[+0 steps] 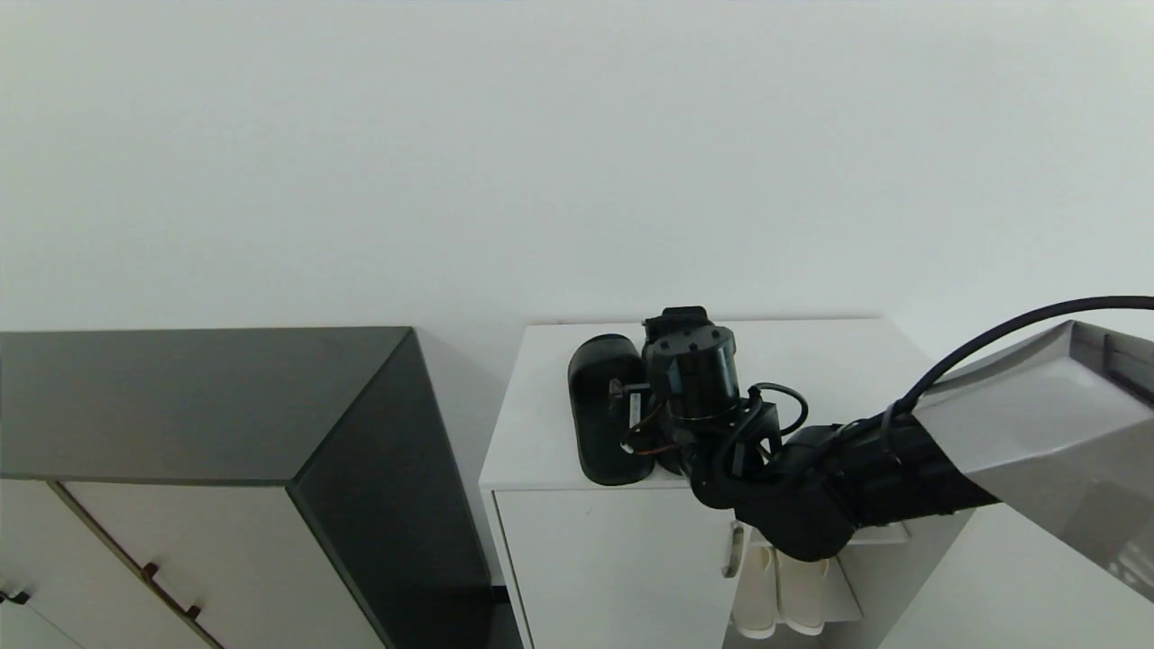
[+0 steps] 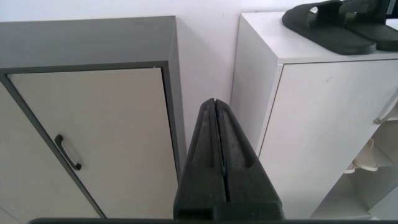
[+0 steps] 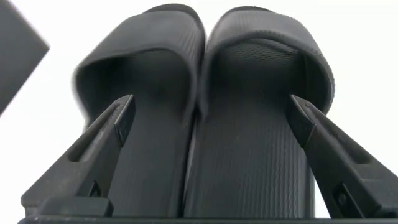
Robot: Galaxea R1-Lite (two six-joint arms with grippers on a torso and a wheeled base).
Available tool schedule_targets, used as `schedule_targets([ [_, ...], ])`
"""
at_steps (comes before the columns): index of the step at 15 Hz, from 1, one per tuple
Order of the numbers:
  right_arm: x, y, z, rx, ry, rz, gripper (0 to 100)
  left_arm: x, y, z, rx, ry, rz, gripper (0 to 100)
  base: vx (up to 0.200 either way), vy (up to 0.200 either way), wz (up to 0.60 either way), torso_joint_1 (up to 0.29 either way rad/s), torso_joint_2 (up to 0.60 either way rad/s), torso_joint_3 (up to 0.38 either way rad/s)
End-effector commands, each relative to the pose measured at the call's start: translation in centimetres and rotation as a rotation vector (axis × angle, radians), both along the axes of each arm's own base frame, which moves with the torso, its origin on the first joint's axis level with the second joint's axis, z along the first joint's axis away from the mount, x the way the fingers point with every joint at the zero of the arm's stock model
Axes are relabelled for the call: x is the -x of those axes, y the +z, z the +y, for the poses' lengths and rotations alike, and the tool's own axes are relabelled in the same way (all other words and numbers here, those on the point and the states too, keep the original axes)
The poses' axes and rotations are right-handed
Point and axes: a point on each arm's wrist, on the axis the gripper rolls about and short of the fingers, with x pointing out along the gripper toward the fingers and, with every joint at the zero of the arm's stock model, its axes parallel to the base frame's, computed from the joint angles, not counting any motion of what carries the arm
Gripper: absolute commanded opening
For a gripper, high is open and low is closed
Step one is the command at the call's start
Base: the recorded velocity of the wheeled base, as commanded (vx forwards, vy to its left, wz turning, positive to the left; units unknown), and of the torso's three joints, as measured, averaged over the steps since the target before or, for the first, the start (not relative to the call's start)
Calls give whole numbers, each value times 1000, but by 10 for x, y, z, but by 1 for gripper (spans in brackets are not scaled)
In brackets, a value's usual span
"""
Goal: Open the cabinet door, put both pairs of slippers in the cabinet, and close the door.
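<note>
R gripper [image 3: 209,106] sits low over the top of a white cabinet [image 1: 541,424], fingers spread wide. Black slippers [image 3: 249,155], a pair lying side by side & touching, lie under its fingers. One fingertip is over each slipper, inside its outer edge, w/ the toe straps beyond the tips.

Below this hand, under the arm, the cabinet front is open on its right side. White slippers [image 1: 777,595] sit on a shelf inside. Beside the opening is a white front panel w/ a small handle [image 1: 733,550]; prob. a door, hard to tell.

L gripper [image 2: 215,112] is at about the same height, fingers pressed together w/ nothing between them. Ahead of it is the gap between the white cabinet and a grey cabinet [image 2: 93,43]. From that hand the black slippers are toward the robot's right.
</note>
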Motion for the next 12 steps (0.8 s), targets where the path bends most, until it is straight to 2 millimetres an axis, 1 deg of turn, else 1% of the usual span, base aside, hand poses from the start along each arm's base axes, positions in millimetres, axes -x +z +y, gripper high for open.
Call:
schedule_targets([
  [1,-17,-14,3,11,-13,8,100,0,0,0,0,-1,0,0,0,0,0,0,0,0],
  [5,-40,-17,9,29,-36,13,100,0,0,0,2,-1,0,0,0,0,0,0,0,0],
  [6,-41,-16,9,28,-38,12,100,0,0,0,2,-1,0,0,0,0,0,0,0,0],
  [7,-47,-21,11,29,-42,12,100,0,0,0,2,-1,0,0,0,0,0,0,0,0],
  [8,-49,-21,12,35,-42,8,0,0,0,0,2,-1,0,0,0,0,0,0,0,0],
  [12,-47,-19,12,36,-41,4,0,0,0,0,2,-1,0,0,0,0,0,0,0,0],
])
